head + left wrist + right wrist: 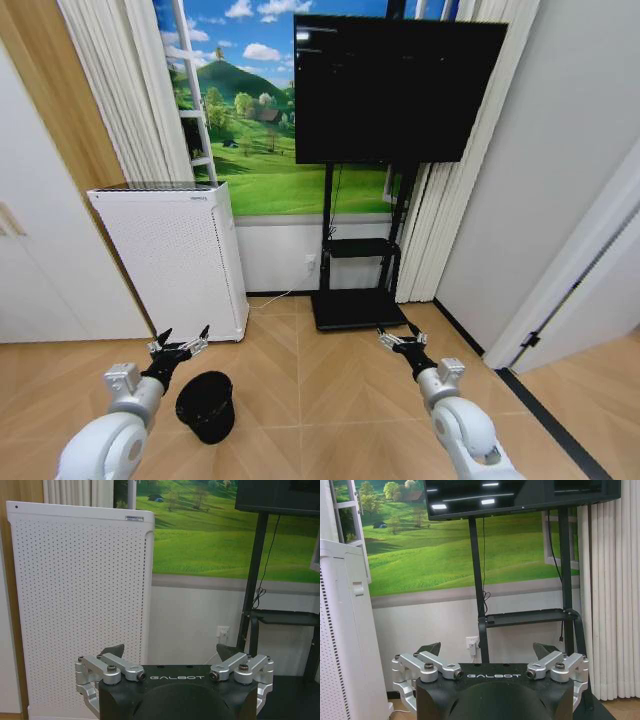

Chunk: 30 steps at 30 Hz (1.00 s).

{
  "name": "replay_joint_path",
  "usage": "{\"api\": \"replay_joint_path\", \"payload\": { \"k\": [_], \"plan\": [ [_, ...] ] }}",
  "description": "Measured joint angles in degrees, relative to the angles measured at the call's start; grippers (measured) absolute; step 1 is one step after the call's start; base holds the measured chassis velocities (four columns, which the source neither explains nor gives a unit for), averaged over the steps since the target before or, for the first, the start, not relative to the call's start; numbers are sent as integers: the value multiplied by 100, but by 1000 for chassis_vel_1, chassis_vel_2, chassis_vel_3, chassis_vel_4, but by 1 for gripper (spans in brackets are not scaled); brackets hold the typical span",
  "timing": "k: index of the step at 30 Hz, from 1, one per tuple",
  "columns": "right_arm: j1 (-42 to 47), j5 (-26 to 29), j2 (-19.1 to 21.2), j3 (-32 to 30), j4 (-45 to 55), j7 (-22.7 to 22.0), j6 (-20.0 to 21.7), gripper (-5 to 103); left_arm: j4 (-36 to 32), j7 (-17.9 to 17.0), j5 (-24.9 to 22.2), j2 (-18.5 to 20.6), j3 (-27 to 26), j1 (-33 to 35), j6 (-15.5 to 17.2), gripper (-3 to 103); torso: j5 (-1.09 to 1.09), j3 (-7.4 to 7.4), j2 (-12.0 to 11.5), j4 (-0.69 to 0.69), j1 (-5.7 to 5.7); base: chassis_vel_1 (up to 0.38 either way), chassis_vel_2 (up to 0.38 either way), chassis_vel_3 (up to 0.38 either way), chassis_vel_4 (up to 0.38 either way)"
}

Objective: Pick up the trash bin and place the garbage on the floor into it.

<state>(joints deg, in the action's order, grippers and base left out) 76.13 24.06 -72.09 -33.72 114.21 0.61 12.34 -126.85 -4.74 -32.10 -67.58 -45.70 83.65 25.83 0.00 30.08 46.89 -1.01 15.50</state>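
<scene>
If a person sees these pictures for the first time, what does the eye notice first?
A large black screen on a stand fills the upper middle, before a green meadow mural. A tall white perforated appliance stands left of it. Low on the floor, the small black trash bin sits just beside the open left gripper; the right gripper is open too.

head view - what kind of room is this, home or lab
Probably a home-style living room, perhaps a mock-up: a large television on a wheeled stand, a white air purifier by the curtains, herringbone wooden floor and a meadow-scene backdrop standing in for a window.
</scene>
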Motion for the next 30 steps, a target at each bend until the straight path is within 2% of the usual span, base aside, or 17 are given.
{"api": "replay_joint_path", "payload": {
  "k": [10,13,18,30],
  "plan": [
    [11,0,-1,2,-6,28,-11,100,-9,15,20,-24,-2,14,0,100,2,-4,-6,-2,-3,147,-164,-166,166],
    [14,1,4,3,-6,36,-14,100,-20,15,26,-30,-3,24,0,100,-2,-6,-7,1,-5,237,-213,-211,235],
    [14,2,6,2,-23,41,-17,100,-21,18,26,-24,2,17,0,100,0,-7,-9,-3,-6,239,-232,-234,230],
    [-23,-36,-39,50,-90,54,-17,100,62,42,15,-2,5,-14,-5,100,-1,-8,-13,0,-6,229,-228,-222,219]
  ]
}}
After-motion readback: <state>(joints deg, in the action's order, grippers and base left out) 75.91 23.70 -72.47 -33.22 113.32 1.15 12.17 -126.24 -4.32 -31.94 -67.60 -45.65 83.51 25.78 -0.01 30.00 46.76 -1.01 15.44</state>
